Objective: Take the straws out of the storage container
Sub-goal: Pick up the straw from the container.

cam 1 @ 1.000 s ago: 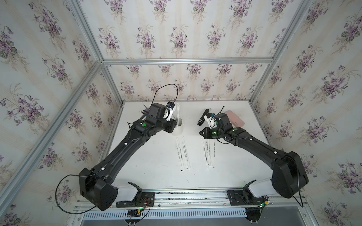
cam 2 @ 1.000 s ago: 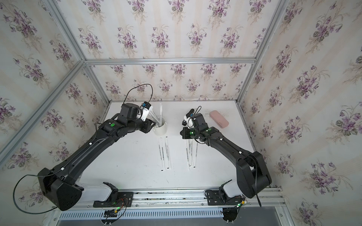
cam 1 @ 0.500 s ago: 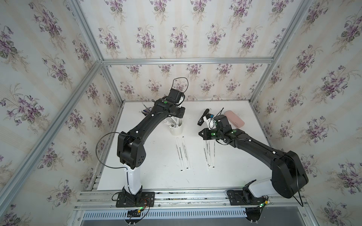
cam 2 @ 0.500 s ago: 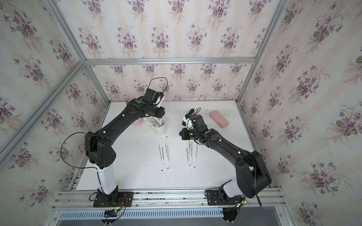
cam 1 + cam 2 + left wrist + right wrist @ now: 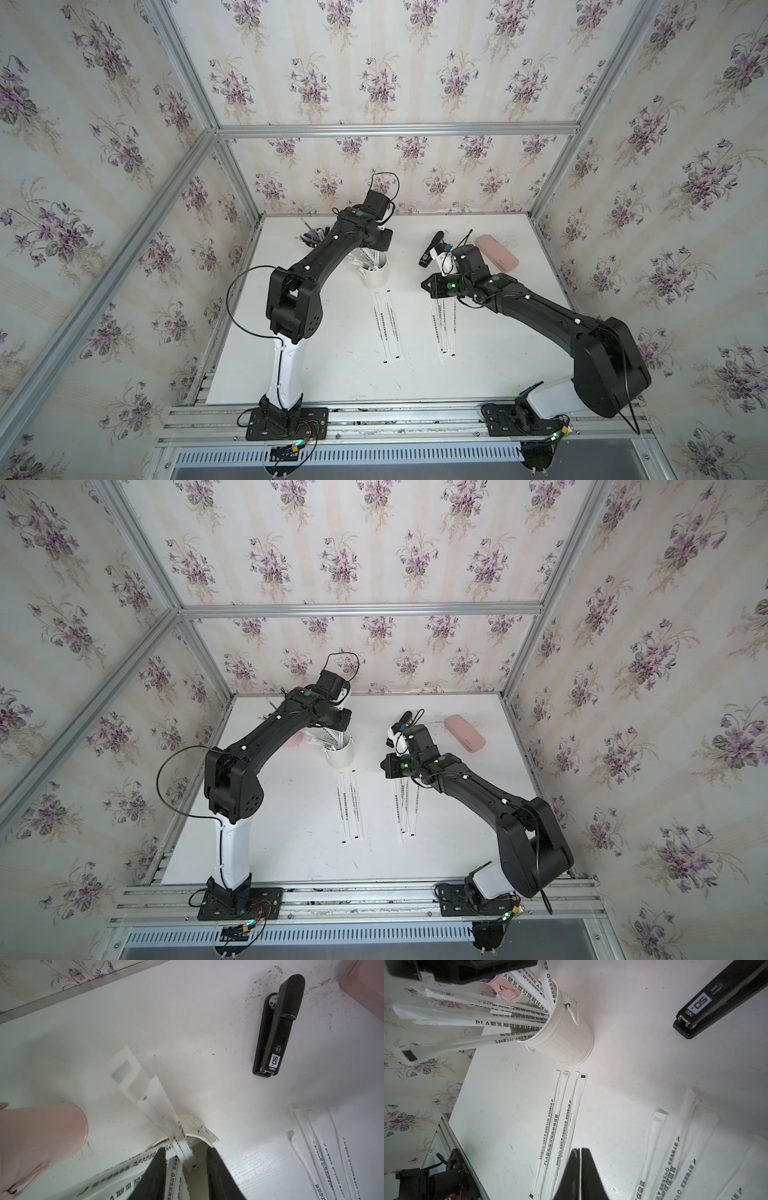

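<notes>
1. The storage container (image 5: 374, 275) stands upright toward the back of the white table (image 5: 332, 374). The straws (image 5: 500, 1012) in it fan out of its mouth, leaning toward 10 o'clock in both top views.
2. My left gripper (image 5: 185, 1151) is at the container's rim. The jaws are partly apart, and a few wrapped straws run up between the fingers. I see no clamp on any of them.
3. The laid-out straws (image 5: 388, 324) lie flat at 6 o'clock from the container. A second bunch (image 5: 444, 324) lies at 5 o'clock. All of them run roughly 12 to 6.
4. My right gripper (image 5: 579, 1150) hangs over the table between the two bunches. Its fingers are pressed together, with nothing between them.
5. A black stapler (image 5: 430, 249) lies at 2 o'clock from the container, and a pink case (image 5: 496, 253) lies beyond it.
6. The pink pen cup (image 5: 41, 1132) is at 10 o'clock, largely behind my left arm in the top views.
</notes>
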### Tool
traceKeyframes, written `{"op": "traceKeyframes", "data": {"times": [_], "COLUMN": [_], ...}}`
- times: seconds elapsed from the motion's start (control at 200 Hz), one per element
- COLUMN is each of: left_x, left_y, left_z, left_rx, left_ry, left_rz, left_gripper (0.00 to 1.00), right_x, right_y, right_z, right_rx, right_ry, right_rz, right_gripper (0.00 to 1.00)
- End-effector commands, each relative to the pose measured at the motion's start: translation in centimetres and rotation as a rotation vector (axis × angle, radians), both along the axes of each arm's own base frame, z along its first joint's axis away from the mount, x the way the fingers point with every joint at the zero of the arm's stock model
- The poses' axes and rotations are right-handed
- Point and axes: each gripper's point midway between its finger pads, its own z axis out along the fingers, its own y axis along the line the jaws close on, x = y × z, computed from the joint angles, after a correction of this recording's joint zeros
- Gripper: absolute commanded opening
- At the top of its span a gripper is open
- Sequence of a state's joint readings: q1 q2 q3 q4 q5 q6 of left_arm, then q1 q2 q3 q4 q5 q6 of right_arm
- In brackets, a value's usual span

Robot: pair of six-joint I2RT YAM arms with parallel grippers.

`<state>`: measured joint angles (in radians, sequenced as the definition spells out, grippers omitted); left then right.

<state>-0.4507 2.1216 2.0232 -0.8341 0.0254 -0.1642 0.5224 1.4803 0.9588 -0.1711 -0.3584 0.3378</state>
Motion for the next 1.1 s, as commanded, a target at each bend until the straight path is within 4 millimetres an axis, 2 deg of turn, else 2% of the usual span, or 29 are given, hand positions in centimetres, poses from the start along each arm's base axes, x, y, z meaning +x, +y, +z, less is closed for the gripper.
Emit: {"op": "traceKeyframes", "data": {"times": [0.0, 0.315, 0.41, 0.53, 0.709, 0.919, 1.094], "left_x": [0.3, 0.6, 0.6, 0.4, -0.2, -1.1, -0.8], "left_y": [-0.2, -1.1, -1.0, -0.6, 0.3, -0.8, -1.5], "left_z": [-0.5, -1.4, -1.4, -1.4, -0.4, 0.5, -0.2], "left_rx": [-0.014, -0.051, -0.048, -0.030, -0.007, -0.050, -0.061], "left_ry": [0.016, 0.043, 0.045, 0.047, 0.019, 0.021, 0.043], "left_rz": [-0.008, -0.022, -0.017, -0.006, 0.010, -0.022, -0.040], "left_gripper": [0.32, 0.23, 0.23, 0.29, 0.30, 0.27, 0.26], "right_x": [0.2, 0.3, 0.3, 0.3, 0.3, 0.4, 0.5], "right_y": [0.2, 0.2, 0.3, 0.2, 0.3, 0.5, 0.6], "right_z": [0.1, -0.4, -0.4, -0.4, -0.4, -0.3, -0.2], "right_rx": [0.000, -0.005, -0.004, -0.005, -0.004, 0.009, 0.011], "right_ry": [-0.011, -0.004, -0.002, -0.002, -0.002, -0.001, 0.002], "right_rz": [0.007, 0.007, 0.008, 0.009, 0.011, 0.013, 0.014], "right_gripper": [0.10, 0.09, 0.09, 0.09, 0.09, 0.09, 0.09]}}
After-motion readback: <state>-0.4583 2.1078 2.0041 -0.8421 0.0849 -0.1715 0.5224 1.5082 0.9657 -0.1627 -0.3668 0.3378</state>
